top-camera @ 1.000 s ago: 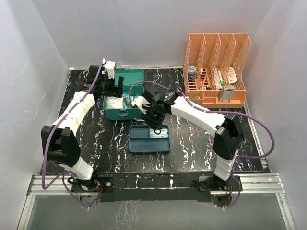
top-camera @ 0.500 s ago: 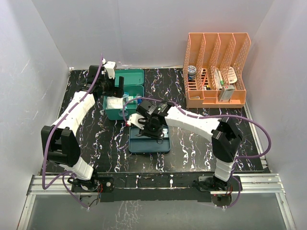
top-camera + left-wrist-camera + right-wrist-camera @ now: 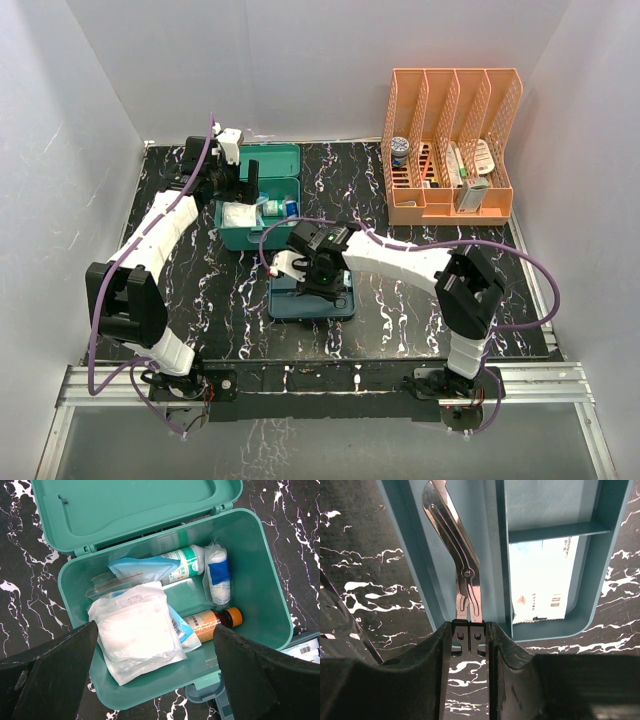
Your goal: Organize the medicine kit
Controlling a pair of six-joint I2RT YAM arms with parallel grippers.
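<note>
The teal-green medicine kit [image 3: 232,240] stands open at the back left, its lid [image 3: 135,505] laid back. Inside lie a white gauze pack [image 3: 135,635], an amber bottle [image 3: 212,622], a bandage roll [image 3: 218,575], a white-green bottle [image 3: 185,562] and a blue packet [image 3: 142,567]. My left gripper [image 3: 238,180] hovers open over the kit [image 3: 260,580], empty. My right gripper [image 3: 318,275] is low over the blue-teal tray [image 3: 340,305]. In the right wrist view the right gripper [image 3: 470,635] is shut on the black handles of metal scissors [image 3: 462,565], whose blades lie in the tray's left compartment.
A white sachet [image 3: 542,580] lies in the tray's [image 3: 600,580] right compartment. An orange slotted rack [image 3: 455,140] with bottles and packets stands at the back right. White walls close in the black marbled table [image 3: 420,300].
My right gripper has moved from beside the kit toward the near side and down onto the blue-teal tray. The left arm has not moved.
</note>
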